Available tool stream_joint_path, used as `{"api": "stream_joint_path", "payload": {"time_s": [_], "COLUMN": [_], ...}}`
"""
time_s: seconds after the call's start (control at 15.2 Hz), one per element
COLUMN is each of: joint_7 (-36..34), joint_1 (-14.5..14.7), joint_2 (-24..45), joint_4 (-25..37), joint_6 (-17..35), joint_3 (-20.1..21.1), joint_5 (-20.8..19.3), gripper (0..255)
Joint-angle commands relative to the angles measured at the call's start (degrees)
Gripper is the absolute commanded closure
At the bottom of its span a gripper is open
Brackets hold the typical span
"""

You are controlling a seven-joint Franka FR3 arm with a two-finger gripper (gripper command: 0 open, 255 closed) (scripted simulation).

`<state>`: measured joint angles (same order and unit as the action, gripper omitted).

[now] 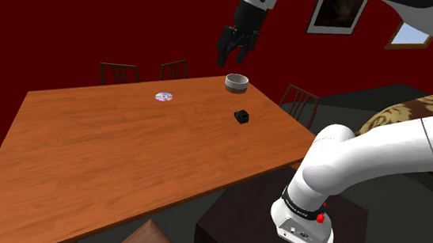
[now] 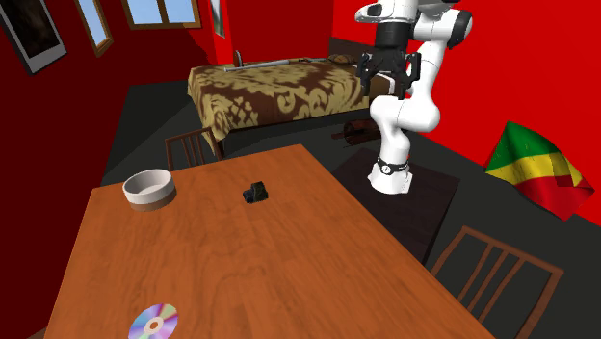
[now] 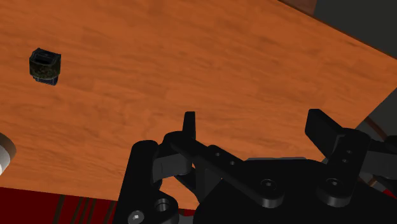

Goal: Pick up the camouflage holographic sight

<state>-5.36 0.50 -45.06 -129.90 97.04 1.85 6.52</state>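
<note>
In the shoulder view, my tool [image 1: 232, 58] hangs high above the far edge of the counter [image 1: 115, 164], its fingers spread and holding nothing. The dark sight [image 1: 241, 116] sits near the counter's right edge, nearer than the grey bowl [image 1: 237, 81]. A shiny disc [image 1: 164, 96] lies left of the bowl.

In the second exterior view, the sight [image 2: 256, 192] sits just right of the bowl [image 2: 149, 187], well apart from my raised tool [image 2: 389, 89].

In the wrist view, my tool [image 3: 254, 127] is spread over bare wood, with the mottled sight [image 3: 45, 66] well off to one side.
</note>
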Motion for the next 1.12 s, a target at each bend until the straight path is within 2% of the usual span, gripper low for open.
{"api": "stream_joint_path", "payload": {"time_s": [0.0, 0.53, 1.06], "joint_7": [0.00, 2.99, 5.64], "joint_1": [0.00, -3.63, -7.28], "joint_2": [0.00, 5.96, 15.23], "joint_4": [0.00, -6.44, -9.59], "joint_6": [0.00, 10.16, 20.68], "joint_3": [0.00, -4.06, -8.41], "joint_5": [0.00, -3.42, -6.44], "gripper": [0, 0, 0]}}
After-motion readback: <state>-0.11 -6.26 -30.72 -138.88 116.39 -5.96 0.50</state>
